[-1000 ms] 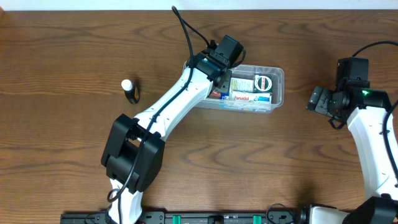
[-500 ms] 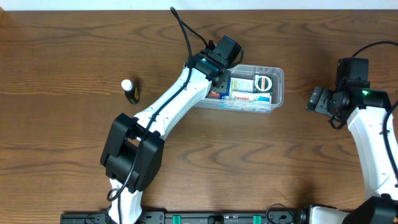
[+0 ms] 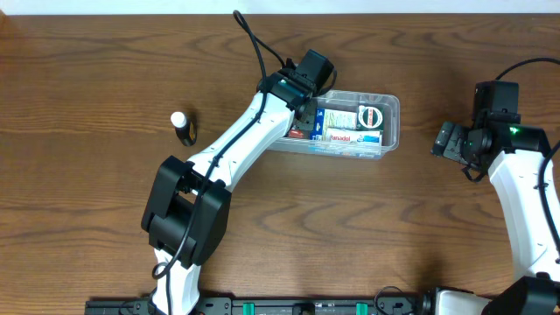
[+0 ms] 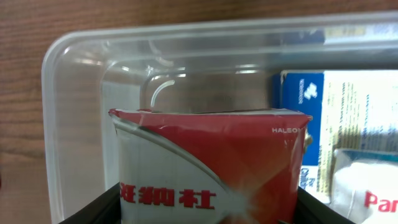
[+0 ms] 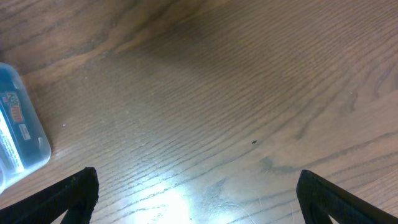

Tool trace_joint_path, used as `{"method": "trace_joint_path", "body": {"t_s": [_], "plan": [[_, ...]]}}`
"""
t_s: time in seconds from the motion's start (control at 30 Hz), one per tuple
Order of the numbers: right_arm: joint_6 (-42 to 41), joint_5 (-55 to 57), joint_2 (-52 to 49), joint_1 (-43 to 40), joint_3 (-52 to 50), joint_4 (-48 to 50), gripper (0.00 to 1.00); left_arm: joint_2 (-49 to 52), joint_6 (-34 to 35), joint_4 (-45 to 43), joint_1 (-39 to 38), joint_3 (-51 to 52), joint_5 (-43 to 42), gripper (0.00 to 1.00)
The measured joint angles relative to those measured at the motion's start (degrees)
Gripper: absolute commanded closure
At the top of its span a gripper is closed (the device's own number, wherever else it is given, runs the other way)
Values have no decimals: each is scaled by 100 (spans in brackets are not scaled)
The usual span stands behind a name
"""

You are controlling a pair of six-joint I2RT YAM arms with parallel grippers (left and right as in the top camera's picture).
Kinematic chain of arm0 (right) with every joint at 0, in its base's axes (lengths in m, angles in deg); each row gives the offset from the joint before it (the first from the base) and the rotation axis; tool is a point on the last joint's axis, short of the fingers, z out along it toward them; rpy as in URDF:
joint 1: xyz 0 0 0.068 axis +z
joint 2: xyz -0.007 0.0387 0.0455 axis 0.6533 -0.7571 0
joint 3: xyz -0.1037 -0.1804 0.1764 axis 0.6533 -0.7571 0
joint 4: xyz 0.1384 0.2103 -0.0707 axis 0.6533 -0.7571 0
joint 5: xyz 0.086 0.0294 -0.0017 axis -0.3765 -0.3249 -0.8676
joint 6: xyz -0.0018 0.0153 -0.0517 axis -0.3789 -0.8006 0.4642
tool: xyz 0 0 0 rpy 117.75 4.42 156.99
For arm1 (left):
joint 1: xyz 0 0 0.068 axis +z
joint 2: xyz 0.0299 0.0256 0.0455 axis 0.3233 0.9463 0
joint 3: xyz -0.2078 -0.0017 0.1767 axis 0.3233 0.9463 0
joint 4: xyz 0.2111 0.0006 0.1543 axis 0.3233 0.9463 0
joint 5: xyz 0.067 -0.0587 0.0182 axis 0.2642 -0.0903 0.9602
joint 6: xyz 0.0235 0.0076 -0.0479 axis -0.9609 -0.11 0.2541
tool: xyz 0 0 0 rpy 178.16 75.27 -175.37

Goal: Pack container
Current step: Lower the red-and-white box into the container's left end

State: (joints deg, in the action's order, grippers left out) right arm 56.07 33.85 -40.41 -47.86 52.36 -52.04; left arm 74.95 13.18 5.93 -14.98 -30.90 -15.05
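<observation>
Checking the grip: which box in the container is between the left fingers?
The red carton, endmost in the container; the other boxes are blue and white, and one dark green.

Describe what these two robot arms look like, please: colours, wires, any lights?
Both arms are alike: the left arm and right arm have smooth white links joined by chunky black joint housings. A thin black cable loops off each wrist. A small green light glows on the right one. The fingers are plain black.
</observation>
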Motion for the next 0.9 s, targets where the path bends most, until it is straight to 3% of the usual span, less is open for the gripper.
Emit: {"method": "trace_joint_path", "body": {"t_s": [0.43,0.9], "plan": [[0,0,0,0,0,0,1,0,144,339,0,0,-125,36],[0,0,0,0,0,-2,1,0,623,-9,0,0,-306,37]]}}
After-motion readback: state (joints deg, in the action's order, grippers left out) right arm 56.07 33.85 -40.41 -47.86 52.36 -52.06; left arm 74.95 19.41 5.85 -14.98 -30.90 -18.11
